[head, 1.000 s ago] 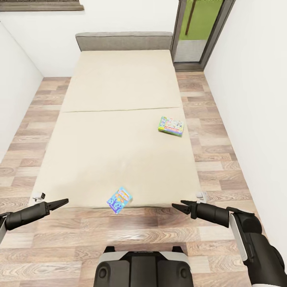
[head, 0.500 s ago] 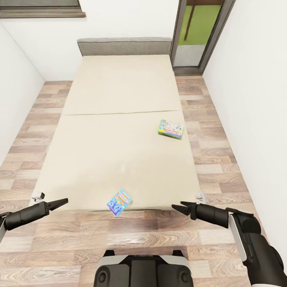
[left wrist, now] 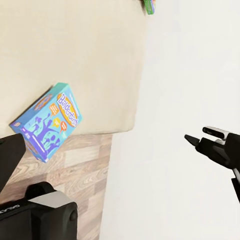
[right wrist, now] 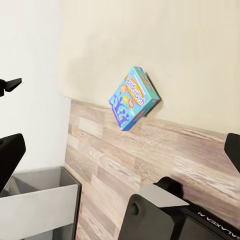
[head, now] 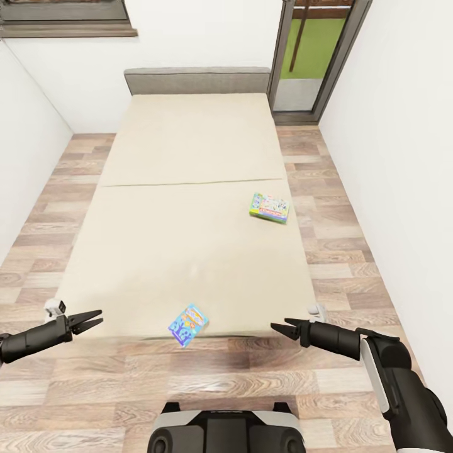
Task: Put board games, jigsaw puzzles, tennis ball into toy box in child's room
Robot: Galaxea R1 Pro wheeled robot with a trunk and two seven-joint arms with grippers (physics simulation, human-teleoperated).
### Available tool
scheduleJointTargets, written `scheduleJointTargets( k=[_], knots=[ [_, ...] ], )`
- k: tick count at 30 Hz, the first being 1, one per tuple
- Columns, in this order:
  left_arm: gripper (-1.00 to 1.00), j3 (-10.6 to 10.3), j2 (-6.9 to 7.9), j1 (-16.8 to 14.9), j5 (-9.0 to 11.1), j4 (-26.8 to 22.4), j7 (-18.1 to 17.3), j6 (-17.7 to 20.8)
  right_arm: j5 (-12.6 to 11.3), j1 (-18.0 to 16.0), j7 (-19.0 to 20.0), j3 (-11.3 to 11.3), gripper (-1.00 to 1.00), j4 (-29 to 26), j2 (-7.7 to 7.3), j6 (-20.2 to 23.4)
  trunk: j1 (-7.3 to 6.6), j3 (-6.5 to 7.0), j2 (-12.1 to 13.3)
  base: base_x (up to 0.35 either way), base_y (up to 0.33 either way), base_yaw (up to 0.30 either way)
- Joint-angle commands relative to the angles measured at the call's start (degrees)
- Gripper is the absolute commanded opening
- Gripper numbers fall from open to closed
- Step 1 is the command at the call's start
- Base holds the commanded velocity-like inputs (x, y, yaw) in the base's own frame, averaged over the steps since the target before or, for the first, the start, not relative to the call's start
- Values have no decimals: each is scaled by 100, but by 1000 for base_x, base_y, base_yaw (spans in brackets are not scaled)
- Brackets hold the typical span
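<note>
The bed [head: 189, 189] with its plain beige mattress stretches away from me in the head view. Two board games lie on it. A blue box [head: 187, 324] sits skewed at the foot edge, partly overhanging the floor. A green box [head: 270, 207] lies near the bed's right side. My left gripper [head: 91, 319] hovers open at the foot's left corner, empty. To the right of the blue box, my right gripper [head: 284, 328] is open and empty. The blue box [left wrist: 47, 121] shows in the left wrist view, and the blue box [right wrist: 134, 98] in the right wrist view.
Wood-plank floor [head: 352, 251] runs in narrow strips along both sides of the bed, between white walls. A grey headboard [head: 198, 80] and a tall glass door [head: 311, 56] close the far end. My base [head: 226, 431] stands just before the foot of the bed.
The whole view has slid, so the camera moved and the bed sits a little lower and farther. My left gripper has drawn back leftward and its fingers now show spread.
</note>
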Motion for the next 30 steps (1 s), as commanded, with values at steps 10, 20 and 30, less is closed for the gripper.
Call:
scheduleJointTargets(
  k=[10, 20, 30],
  knots=[
    [100, -157, 13, -5, 1, 0, -25, 141, -9, -3, 9, -2, 100, 14, 0, 48, 222, -94, -409, -140, 0, 0],
    [100, -193, 14, -5, 1, 0, -25, 143, -8, -3, 9, 6, 100, 14, 0, 48, 442, -183, -810, -104, 0, 0],
    [100, -199, 7, -5, 1, 0, -25, 143, -8, -3, 4, 7, 100, 14, 1, 48, 662, -273, -1211, -105, 0, 0]
  ],
)
